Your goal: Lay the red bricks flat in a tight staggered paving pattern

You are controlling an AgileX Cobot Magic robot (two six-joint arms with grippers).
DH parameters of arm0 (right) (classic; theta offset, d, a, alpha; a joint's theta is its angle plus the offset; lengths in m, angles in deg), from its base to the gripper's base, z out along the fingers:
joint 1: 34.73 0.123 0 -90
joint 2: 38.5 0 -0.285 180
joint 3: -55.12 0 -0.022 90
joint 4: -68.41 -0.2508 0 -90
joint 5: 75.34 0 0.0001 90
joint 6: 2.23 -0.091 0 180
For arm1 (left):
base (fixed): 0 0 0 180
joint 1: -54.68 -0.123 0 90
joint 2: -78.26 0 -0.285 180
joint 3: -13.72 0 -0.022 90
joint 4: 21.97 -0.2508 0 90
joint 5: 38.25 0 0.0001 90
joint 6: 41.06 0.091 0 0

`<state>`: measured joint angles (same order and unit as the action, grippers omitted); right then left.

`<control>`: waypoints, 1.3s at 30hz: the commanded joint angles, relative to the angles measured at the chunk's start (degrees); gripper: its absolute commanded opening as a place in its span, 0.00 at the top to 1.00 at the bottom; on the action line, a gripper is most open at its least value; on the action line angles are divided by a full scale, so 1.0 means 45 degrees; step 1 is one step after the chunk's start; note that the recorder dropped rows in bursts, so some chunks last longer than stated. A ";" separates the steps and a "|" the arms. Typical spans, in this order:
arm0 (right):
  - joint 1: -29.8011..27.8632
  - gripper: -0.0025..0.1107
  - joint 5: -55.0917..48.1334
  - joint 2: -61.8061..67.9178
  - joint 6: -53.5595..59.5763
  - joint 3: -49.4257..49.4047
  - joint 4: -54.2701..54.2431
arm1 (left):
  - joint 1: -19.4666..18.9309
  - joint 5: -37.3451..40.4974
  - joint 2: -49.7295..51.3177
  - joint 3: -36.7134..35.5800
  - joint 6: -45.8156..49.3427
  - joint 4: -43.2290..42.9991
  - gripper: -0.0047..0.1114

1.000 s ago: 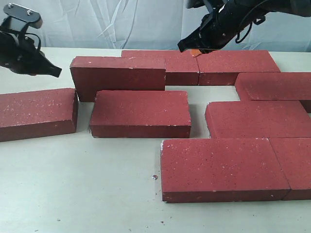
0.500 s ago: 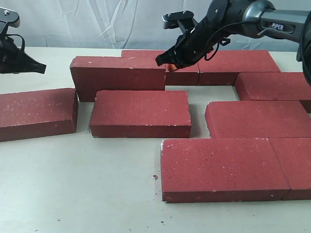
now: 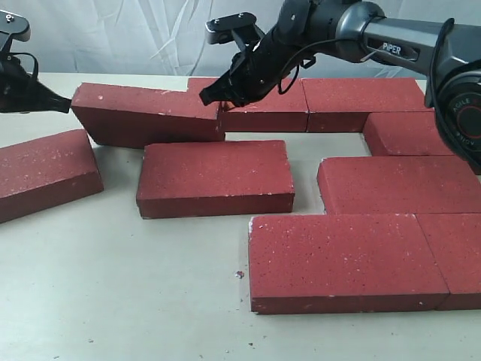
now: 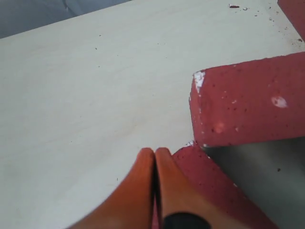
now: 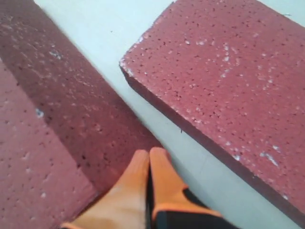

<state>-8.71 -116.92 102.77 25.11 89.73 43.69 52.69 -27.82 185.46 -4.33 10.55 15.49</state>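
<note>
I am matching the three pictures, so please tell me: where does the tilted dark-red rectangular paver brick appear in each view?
Exterior view: the tilted dark-red rectangular paver brick lies upper left, with the right gripper at its right end.
Left wrist view: its chipped end shows beyond the shut left gripper.
Right wrist view: probably the shaded brick at the shut fingertips.
Shared landmark: the pale tabletop.

Leftmost brick [image 3: 45, 171] is cut by the frame edge, near-right brick [image 3: 460, 259] too; that tiny speck [image 3: 239, 274] on the counter [image 3: 150, 301], can't tell.
</note>
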 commanded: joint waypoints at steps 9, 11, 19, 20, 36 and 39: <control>0.0747 0.99 0.0708 0.0005 0.0280 0.0109 -0.0252 | -0.0034 -0.0221 -0.0013 -0.0068 -0.0023 0.0075 0.96; 0.0774 0.99 0.0933 0.0005 0.0333 0.0109 -0.0705 | -0.0034 -0.0274 -0.0013 -0.0068 -0.0023 0.0142 0.96; 0.1048 0.99 0.0992 0.0005 0.3057 0.0109 -0.4070 | -0.0034 -0.0332 -0.0013 -0.0068 -0.0046 0.0247 0.96; 0.1125 0.99 0.0992 0.0005 0.3364 0.0109 -0.4104 | -0.0034 -0.0332 -0.0013 -0.0068 -0.0046 0.0294 0.96; -0.0842 0.99 -0.2387 -0.3335 0.0890 -0.1594 0.0115 | -0.0034 0.3898 -0.1816 -0.0068 0.0009 -0.0004 0.96; -0.1044 0.99 -0.0978 -0.4582 0.1285 -0.4071 0.0195 | -0.0034 0.6206 -0.1761 -0.0068 0.0009 -0.0582 0.96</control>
<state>-12.58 -124.61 86.88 29.62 79.85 43.84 52.69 -9.53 177.72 -4.35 10.55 15.34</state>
